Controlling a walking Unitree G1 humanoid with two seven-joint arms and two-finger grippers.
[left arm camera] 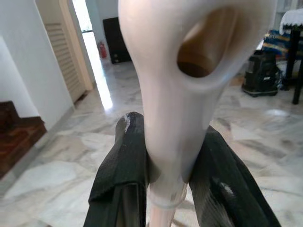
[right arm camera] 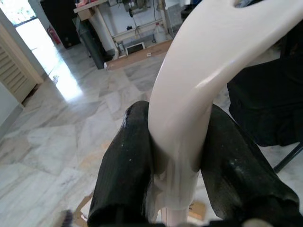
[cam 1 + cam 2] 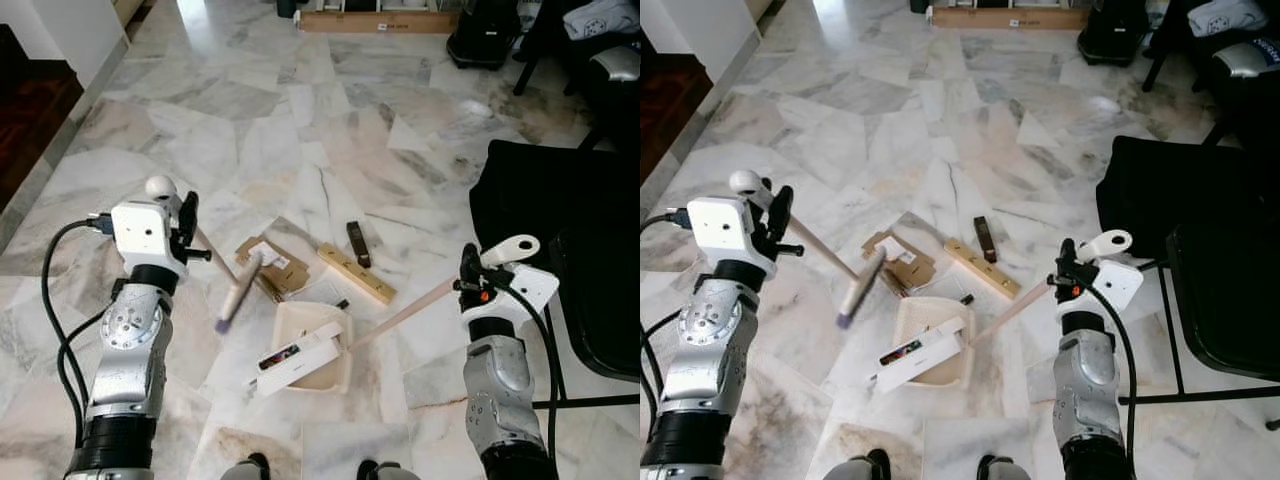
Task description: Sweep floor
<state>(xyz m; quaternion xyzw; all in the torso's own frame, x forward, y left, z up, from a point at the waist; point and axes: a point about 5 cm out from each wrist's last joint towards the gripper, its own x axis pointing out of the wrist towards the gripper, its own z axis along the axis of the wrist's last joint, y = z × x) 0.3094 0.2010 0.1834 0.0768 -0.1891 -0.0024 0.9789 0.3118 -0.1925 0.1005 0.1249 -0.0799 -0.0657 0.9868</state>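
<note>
Cream plastic is what both of my hands are clamped on: my left hand (image 1: 161, 179) pinches the looped end of the broom handle (image 3: 215, 255) between its 2 black fingers (image 1: 120, 170), and my right hand (image 2: 173, 179) pinches the curved top of the dustpan handle (image 3: 400, 315) the same way.

Nearest my feet, the dustpan (image 3: 290, 320) sits flat on the marble floor (image 3: 300, 150), its long handle slanting up to my right wrist. Inside it I see 1 flat white box (image 3: 300, 358) lying across the tray with a dark strip along its edge; whether any finer litter lies under it I cannot tell.

Just beyond, the broom head (image 3: 238, 290) is blurred and tilted beside the pan's left side, so I judge I am mid-stroke, in the collecting step, not yet done. Past the pan lie a torn piece of cardboard (image 3: 272, 262), a pale wooden strip (image 3: 356, 273) and a small dark flat piece (image 3: 357, 243), all on the floor, near each other and outside the pan.

My next move calls for carrying the bristles beyond the cardboard and drawing it back toward the pan's open edge while I hold the pan pressed down so nothing slides under it. Further off stand a black chair (image 3: 560, 230) on my right and a long carton (image 3: 380, 20) at the far wall.
</note>
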